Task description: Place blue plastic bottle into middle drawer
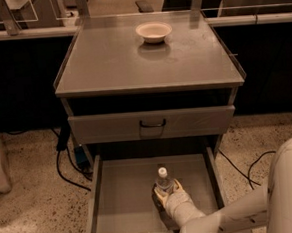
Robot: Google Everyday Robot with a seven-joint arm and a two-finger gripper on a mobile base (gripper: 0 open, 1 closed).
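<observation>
Logged speckled floor (27, 212) across the bottom of the view, with black cables (64, 167) looped on it to the left of the furniture. Found a grey cabinet (132, 64) standing mid-frame, flat top facing up. Noted the white arm (243, 214) entering from the lower right corner and reaching left over the front edge of the open drawer. Found the middle drawer (124, 202) pulled well out below the cabinet body, wide and shallow, low walls at both sides, floor grey and plain. Saw above it a closed drawer front (106, 127) carrying a small black handle (152, 123) at its centre. Placed the gripper (167, 193) inside the middle drawer, right of centre and toward the front. Observed its fingers (177, 187) opening round the lower body of the blue plastic bottle (163, 181), one at each side. Recorded the bottle upright within the drawer, white cap (162, 171) on top, base hidden behind the gripper, so could not tell whether it touched the drawer floor. Marked a small white bowl (153, 31) upright on the cabinet top, toward the back edge, well apart from the bottle.
</observation>
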